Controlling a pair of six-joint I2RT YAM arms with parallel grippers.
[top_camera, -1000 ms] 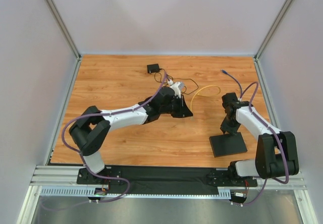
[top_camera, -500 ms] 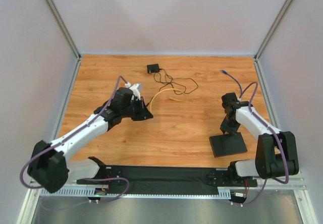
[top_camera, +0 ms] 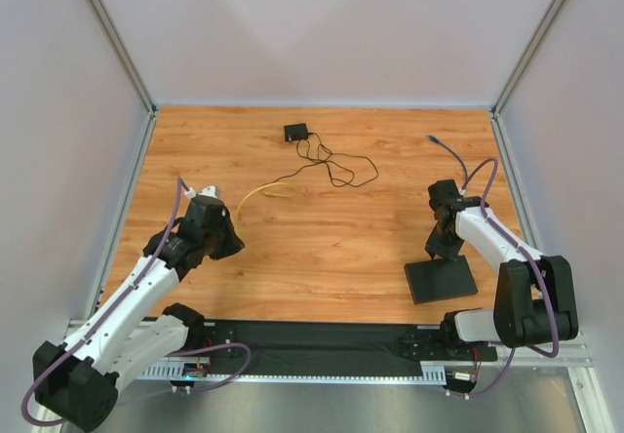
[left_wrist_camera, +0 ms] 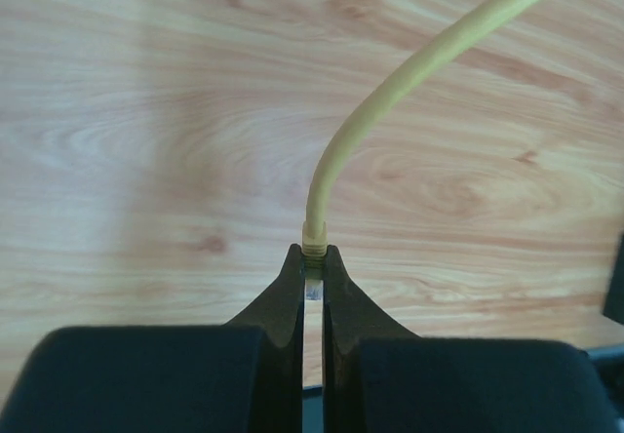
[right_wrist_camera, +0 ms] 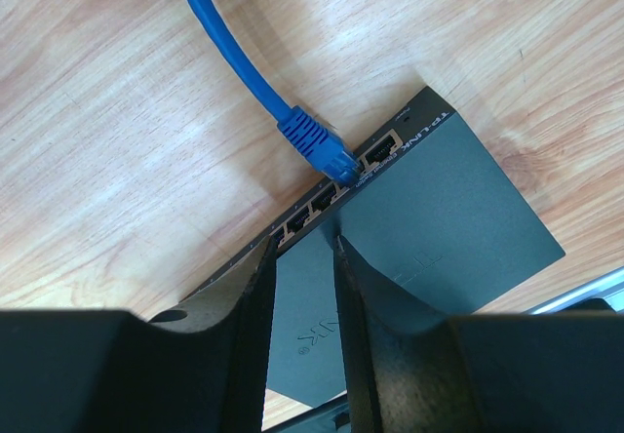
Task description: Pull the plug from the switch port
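Where top view shows only yellow cable (top_camera: pixel 255 192) left of switch (top_camera: pixel 441 280) | left wrist: left tool (left_wrist_camera: pixel 314 257) clamps yellow plug (left_wrist_camera: pixel 313 242) | right wrist: right tool (right_wrist_camera: pixel 302 248) narrowly parted over switch, blue plug (right_wrist_camera: pixel 314 142) at its ports (right_wrist_camera: pixel 382 150).

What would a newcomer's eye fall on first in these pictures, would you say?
The left end effector, at the wooden table's left, pinches the plug of a yellow round cable. At the right, the right end effector rests on a flat matte black switch box, a blue cable ending at its ports.
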